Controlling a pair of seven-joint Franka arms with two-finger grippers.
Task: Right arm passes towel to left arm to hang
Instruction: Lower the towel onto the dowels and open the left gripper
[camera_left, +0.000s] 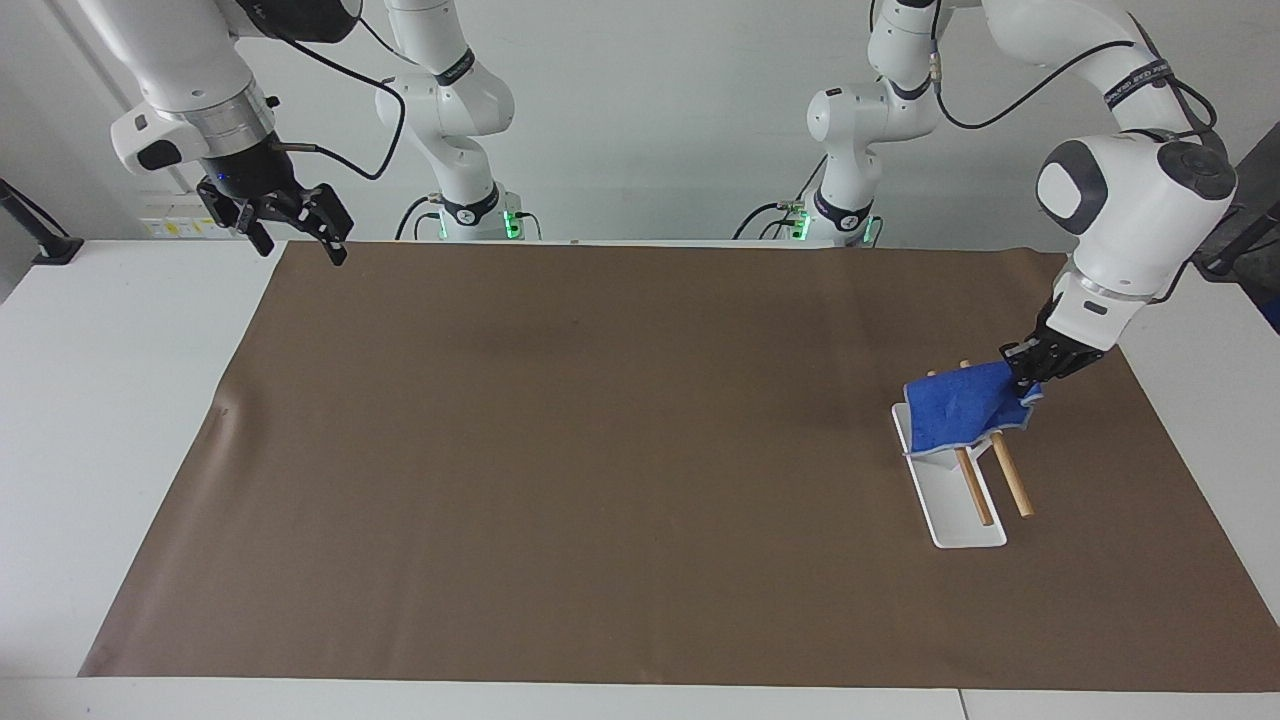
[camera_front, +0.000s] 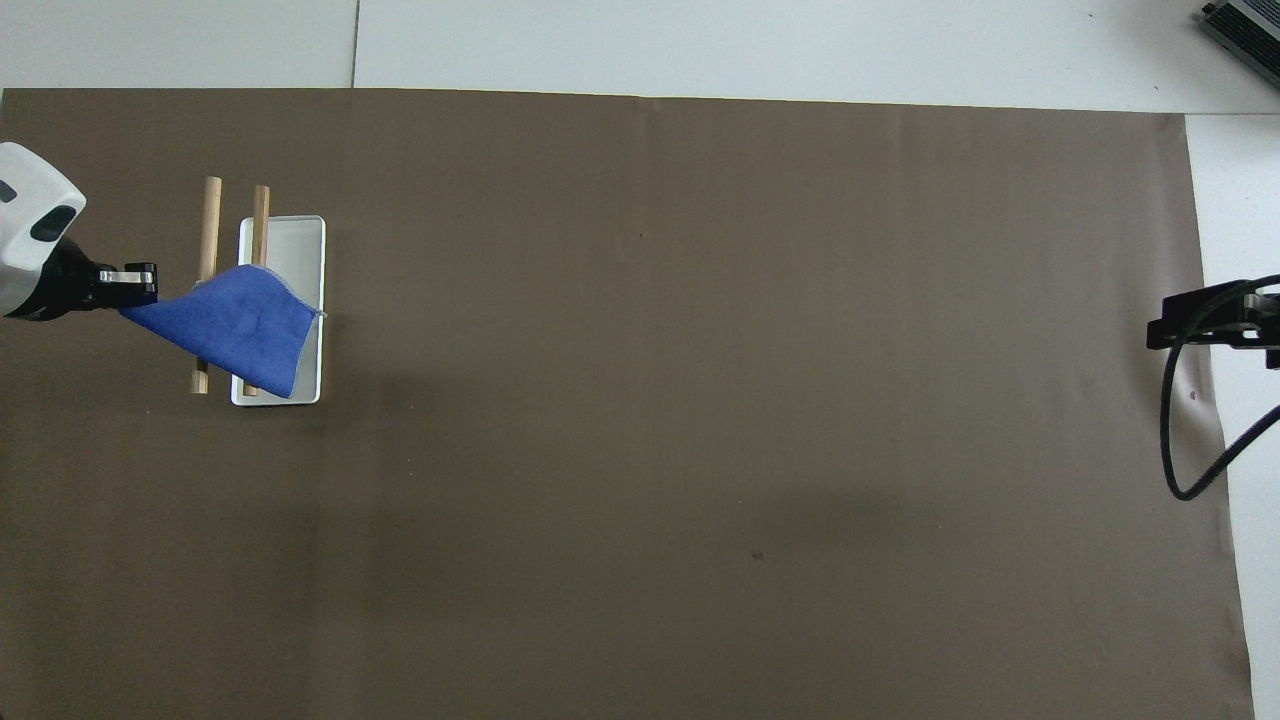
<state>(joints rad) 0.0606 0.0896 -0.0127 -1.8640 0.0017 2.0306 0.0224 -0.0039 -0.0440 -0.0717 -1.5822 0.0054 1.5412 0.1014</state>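
The blue towel (camera_left: 955, 410) lies draped over the two wooden rods (camera_left: 1010, 482) of a small rack with a white base (camera_left: 962, 522), toward the left arm's end of the table. My left gripper (camera_left: 1022, 378) is shut on one corner of the towel, beside the rods and just above them. In the overhead view the towel (camera_front: 240, 325) spreads from the left gripper (camera_front: 135, 290) across both rods (camera_front: 211, 215) onto the white base (camera_front: 305, 240). My right gripper (camera_left: 300, 245) is open and empty, up in the air over the mat's corner at the right arm's end, and waits.
A large brown mat (camera_left: 600, 450) covers most of the white table. The right gripper (camera_front: 1165, 330) and its black cable (camera_front: 1180, 440) show over the mat's edge in the overhead view. Both arm bases stand at the robots' edge of the table.
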